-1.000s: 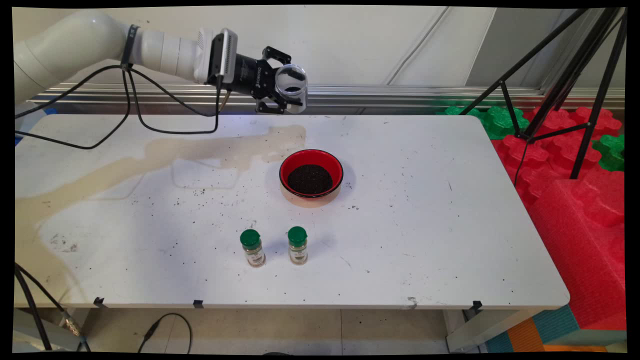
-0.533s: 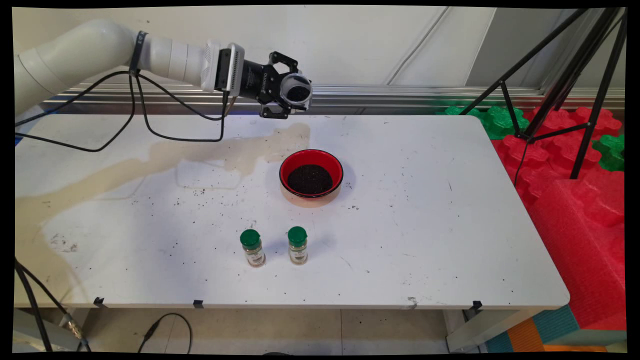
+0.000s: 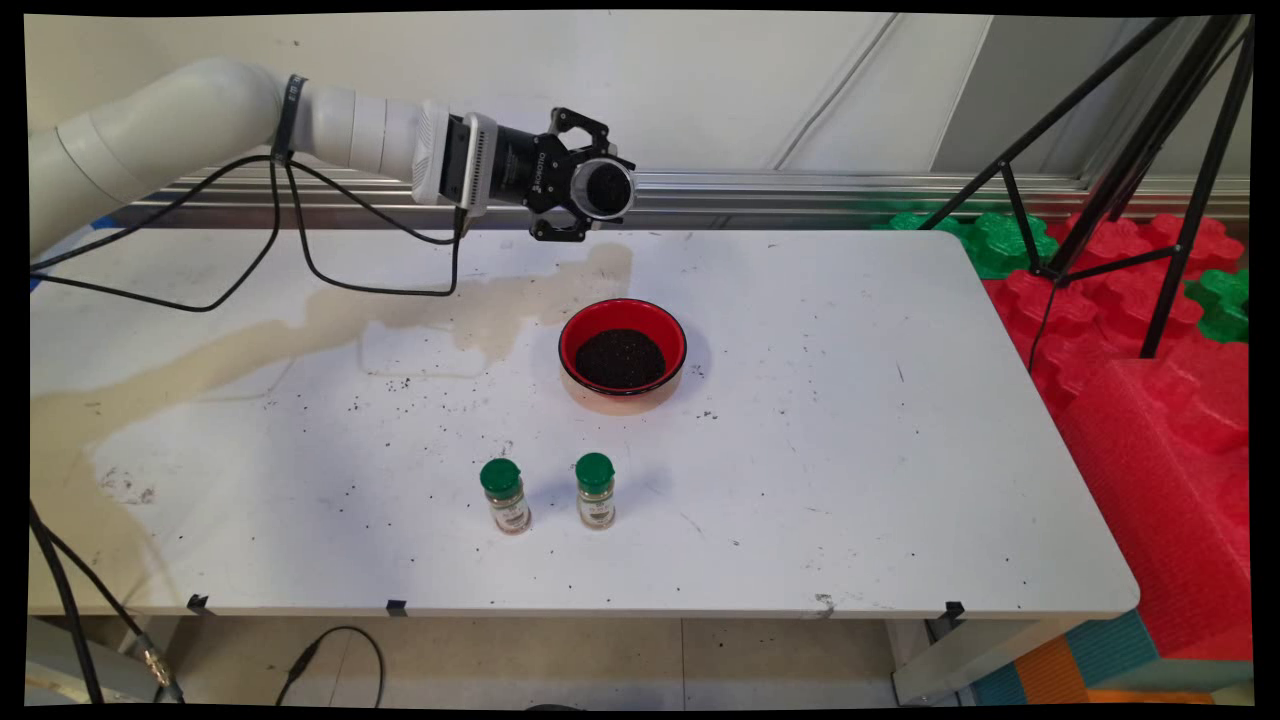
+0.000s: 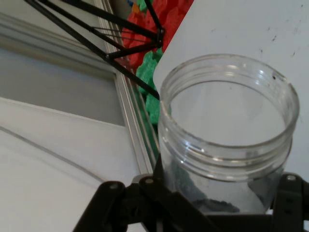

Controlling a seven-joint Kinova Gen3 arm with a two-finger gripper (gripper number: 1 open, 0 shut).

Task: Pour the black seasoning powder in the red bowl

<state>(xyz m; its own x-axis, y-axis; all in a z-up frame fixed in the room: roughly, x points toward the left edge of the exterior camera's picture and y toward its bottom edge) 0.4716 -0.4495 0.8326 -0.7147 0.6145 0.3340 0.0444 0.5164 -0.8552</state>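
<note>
Two views cover the scene. In the main view the tool (image 3: 585,192) sits at upper centre of the frame, above the far edge of the bench (image 3: 850,450), pinching a clear jar (image 3: 603,189) held sideways with its mouth facing the camera. A red bowl (image 3: 622,347) of dark granules stands below it at frame centre, apart from the jar. Two green-capped spice bottles, one (image 3: 505,495) just left of the other (image 3: 596,490), stand upright lower in the frame, well apart from the tool.

The hand view alone shows the jar (image 4: 227,140) interior: threaded rim, open mouth, a small dark residue near the bottom. The black linkage grips it at the lower edge. The bowl and bottles do not appear there.
</note>
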